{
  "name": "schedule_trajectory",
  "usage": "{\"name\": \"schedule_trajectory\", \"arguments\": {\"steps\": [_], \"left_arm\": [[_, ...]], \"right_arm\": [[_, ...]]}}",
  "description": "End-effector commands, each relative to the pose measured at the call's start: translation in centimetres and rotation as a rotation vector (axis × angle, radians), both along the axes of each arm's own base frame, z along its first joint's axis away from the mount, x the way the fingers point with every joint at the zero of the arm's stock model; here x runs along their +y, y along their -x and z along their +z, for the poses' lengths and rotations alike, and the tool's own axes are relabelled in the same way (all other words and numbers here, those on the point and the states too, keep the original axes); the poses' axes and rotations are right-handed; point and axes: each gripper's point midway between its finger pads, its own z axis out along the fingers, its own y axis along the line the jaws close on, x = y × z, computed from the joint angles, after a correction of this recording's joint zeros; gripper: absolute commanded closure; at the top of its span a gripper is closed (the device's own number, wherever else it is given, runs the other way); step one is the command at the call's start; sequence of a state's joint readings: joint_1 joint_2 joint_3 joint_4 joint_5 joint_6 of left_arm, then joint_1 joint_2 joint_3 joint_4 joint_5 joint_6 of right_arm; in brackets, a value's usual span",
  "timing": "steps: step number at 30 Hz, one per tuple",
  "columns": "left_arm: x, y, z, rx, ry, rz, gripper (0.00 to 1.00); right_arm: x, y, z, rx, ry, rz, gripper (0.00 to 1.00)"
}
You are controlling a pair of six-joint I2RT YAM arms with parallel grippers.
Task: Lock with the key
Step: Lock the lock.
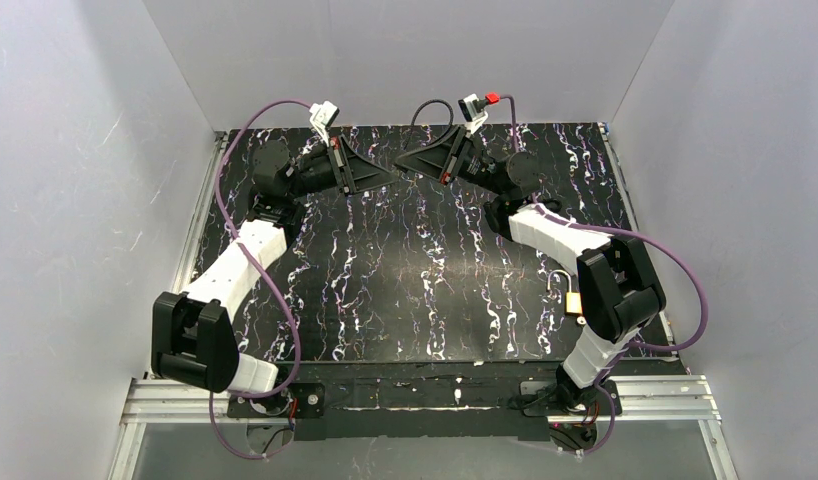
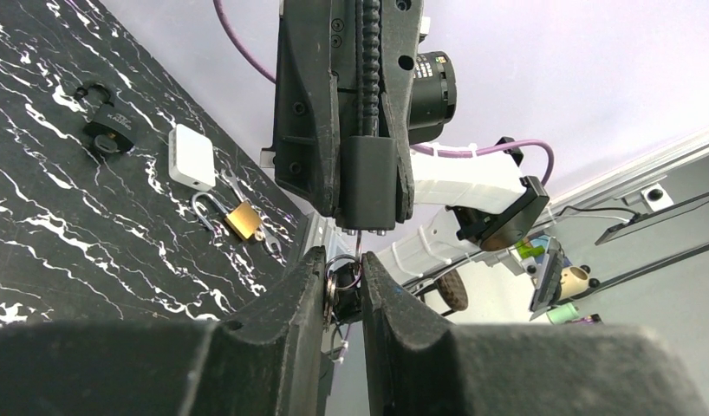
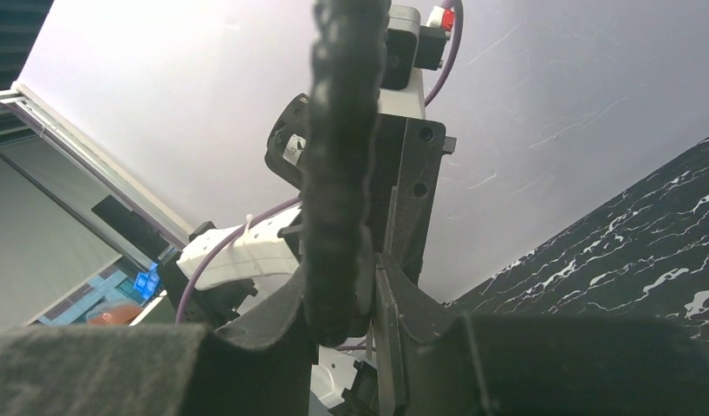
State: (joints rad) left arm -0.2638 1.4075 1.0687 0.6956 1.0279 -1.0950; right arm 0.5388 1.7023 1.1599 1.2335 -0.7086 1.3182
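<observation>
Starting nearest, we find the padlock [image 1: 572, 299] lying on the desk [image 1: 415, 290] at the lower right of the overhead frame, beside the right arm [image 1: 545, 232]. Farther back, upper centre, our left fingers [image 2: 303, 295] pinch the key ring [image 2: 341, 276]; the right fingers [image 2: 368, 186] clamp the black cable lock above it.

reaches far across the desk [image 1: 425, 290] with both arms, the left arm [image 1: 240, 262] and right arm [image 1: 557, 235] each folded at a low elbow near its base, forearms angling inward. meets tip to tip above the far middle. pinches a key ring [image 2: 341, 276] between the nearly closed jaws of the left gripper [image 2: 343, 282]. holds the right gripper [image 3: 342, 290] crosswise just above, jaws narrow, grip itself hidden.
</observation>
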Motion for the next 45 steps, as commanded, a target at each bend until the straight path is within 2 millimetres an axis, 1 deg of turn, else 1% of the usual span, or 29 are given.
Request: {"name": "schedule_trajectory", "arguments": {"steps": [1,4,6,13,16,21,24,26,28,30,34,35,39,45], "left_arm": [[0.3,-0.8,1.1,-0.015,0.034,0.029,0.82],[0.3,-0.8,1.0,-0.019,0.034,0.033,0.76],[0.3,-0.9,0.9,-0.018,0.033,0.035,0.75],[0.1,-0.6,0.8,-0.032,0.029,0.032,0.9],[0.0,-0.4,1.0,-0.013,0.042,0.017,1.0],[0.0,0.6,2.0,0.062,0.13,-0.043,1.0],[0.2,1.0,2.4,0.02,0.126,-0.031,1.0],[0.3,0.3,1.5,0.019,0.062,0.036,1.0],[0.5,-0.4,0.5,-0.045,-0.032,0.094,1.0],[0.8,-1.3,-0.6,-0.051,-0.107,0.136,1.0],[1.8,-3.1,-3.6,-0.066,-0.347,0.263,1.0],[1.9,-3.2,-4.2,-0.088,-0.412,0.282,1.0],[2.0,-3.1,-4.8,-0.128,-0.498,0.305,1.0],[2.3,-2.9,-5.5,-0.137,-0.532,0.308,1.0]], "right_arm": [[-1.1,2.1,3.3,-0.114,-0.086,0.007,0.99],[-1.1,2.1,3.4,-0.114,-0.087,0.006,0.99],[-1.0,2.0,3.3,-0.113,-0.087,0.007,0.99],[-0.9,1.8,3.2,-0.11,-0.085,0.003,0.99],[-0.9,1.8,3.0,-0.112,-0.085,0.004,0.99],[-1.3,2.2,3.4,-0.093,-0.162,0.044,0.99],[-1.3,1.7,3.5,-0.069,-0.168,0.027,0.99],[-1.0,0.8,3.1,-0.052,-0.138,-0.01,0.99],[-0.6,-0.2,2.4,-0.017,-0.1,-0.039,0.99],[-0.1,-1.7,1.4,0.041,-0.062,-0.077,0.99],[0.4,-3.9,0.1,0.128,-0.028,-0.124,0.99],[0.4,-4.3,-0.1,0.144,-0.024,-0.132,0.99],[0.8,-5.2,-0.6,0.183,-0.005,-0.148,0.99],[0.1,-5.8,-1.0,0.208,-0.006,-0.169,0.99]]}}
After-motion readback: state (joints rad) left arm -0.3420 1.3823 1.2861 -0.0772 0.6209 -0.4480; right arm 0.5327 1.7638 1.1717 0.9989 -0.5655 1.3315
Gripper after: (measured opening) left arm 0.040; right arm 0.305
